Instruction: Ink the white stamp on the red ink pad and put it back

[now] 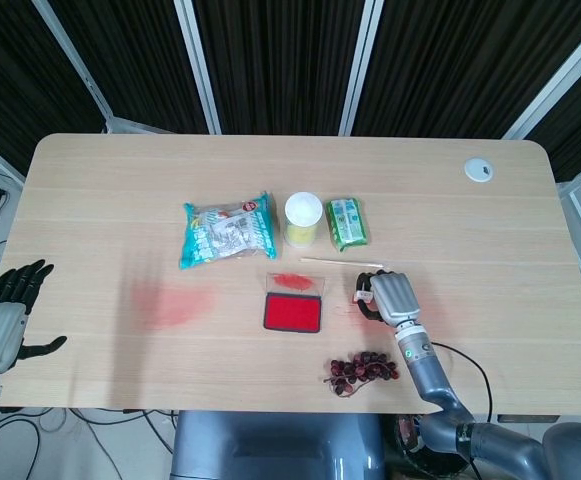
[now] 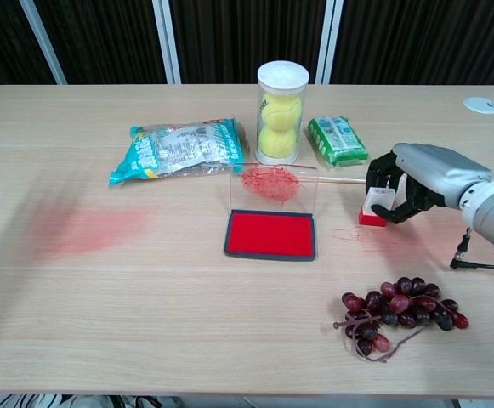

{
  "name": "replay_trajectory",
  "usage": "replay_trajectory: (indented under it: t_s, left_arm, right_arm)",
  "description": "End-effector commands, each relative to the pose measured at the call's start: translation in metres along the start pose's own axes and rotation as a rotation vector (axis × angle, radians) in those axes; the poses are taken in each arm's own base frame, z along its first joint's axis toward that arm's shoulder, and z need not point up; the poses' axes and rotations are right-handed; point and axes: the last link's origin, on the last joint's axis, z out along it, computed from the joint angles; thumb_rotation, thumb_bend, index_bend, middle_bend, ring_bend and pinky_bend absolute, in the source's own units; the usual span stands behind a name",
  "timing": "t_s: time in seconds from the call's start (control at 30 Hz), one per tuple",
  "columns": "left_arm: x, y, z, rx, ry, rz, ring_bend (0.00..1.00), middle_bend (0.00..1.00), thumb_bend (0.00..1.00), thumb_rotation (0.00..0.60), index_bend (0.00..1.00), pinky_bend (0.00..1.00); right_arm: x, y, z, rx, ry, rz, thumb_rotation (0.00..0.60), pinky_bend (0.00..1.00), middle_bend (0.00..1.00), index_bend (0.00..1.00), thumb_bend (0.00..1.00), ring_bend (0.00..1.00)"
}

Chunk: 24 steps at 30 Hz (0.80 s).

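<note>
The white stamp (image 2: pixel 374 206) with a red base stands on the table right of the red ink pad (image 2: pixel 271 234), over faint red marks. My right hand (image 2: pixel 421 182) has its fingers curled around the stamp's upper part. From the head view the stamp (image 1: pixel 364 297) peeks out at the left of my right hand (image 1: pixel 391 297). The ink pad (image 1: pixel 293 312) lies open, its clear lid (image 2: pixel 273 189) upright and smeared with red. My left hand (image 1: pixel 2 318) hangs off the table's left edge with fingers spread, holding nothing.
A bunch of dark grapes (image 2: pixel 395 312) lies in front of my right hand. Behind the pad stand a tennis ball tube (image 2: pixel 280 113), a teal snack bag (image 2: pixel 178 150) and a green packet (image 2: pixel 337 140). A thin stick (image 2: pixel 342 180) lies behind the stamp. A red stain (image 2: pixel 85 229) marks the left tabletop.
</note>
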Motion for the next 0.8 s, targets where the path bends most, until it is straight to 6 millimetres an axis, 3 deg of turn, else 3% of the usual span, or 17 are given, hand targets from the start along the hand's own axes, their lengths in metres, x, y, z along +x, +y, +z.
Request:
replay_trajectory:
  t_s: [0.03,0.4,0.8]
  left_arm:
    - [0.0000,0.0000,0.0000,0.000,0.000,0.000,0.00,0.00,0.01,0.600,0.00,0.00]
    - [0.0000,-0.0001,0.0000,0.002,0.000,-0.002,0.00,0.00,0.01,0.600,0.00,0.00]
    - [0.0001,0.0000,0.0001,0.003,-0.001,-0.004,0.00,0.00,0.01,0.600,0.00,0.00]
  right_arm:
    - [0.0001,0.0000,-0.0001,-0.001,0.000,0.000,0.600,0.49,0.53,0.74,0.47,0.42]
    - [-0.0001,0.0015,-0.0008,-0.005,-0.010,-0.007,0.600,0.46,0.45,0.62,0.42,0.38]
    - [0.0002,0.0016,-0.0011,-0.008,-0.017,-0.009,0.600,0.45,0.43,0.60,0.42,0.37]
